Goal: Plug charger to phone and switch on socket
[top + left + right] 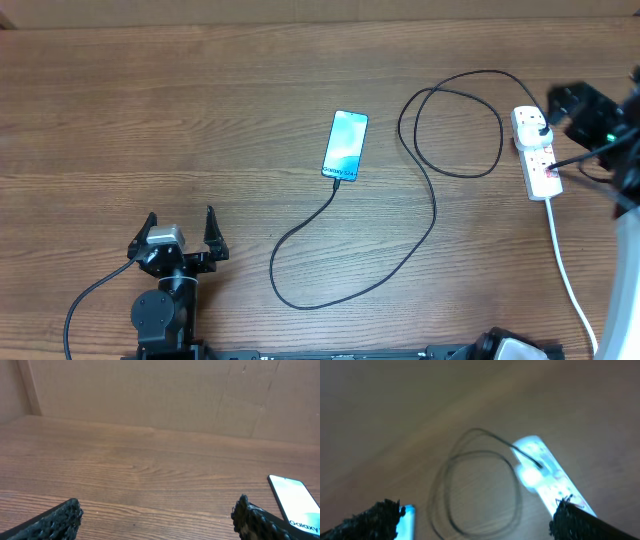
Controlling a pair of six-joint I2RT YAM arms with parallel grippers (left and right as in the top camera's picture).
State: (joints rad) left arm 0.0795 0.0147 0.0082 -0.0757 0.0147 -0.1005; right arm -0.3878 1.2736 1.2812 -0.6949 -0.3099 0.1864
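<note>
Across the wooden table [200,100], the white power strip [537,155] lies just ahead of the right gripper [479,510], fingers spread wide. The black charger cable [435,215] loops from the strip to the phone [345,146], which lies ahead and right of the left gripper [181,232], also spread.

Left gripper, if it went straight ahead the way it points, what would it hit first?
Probably nothing close: the left gripper faces bare table up to the brown back wall. The phone lies right of that line.
</note>
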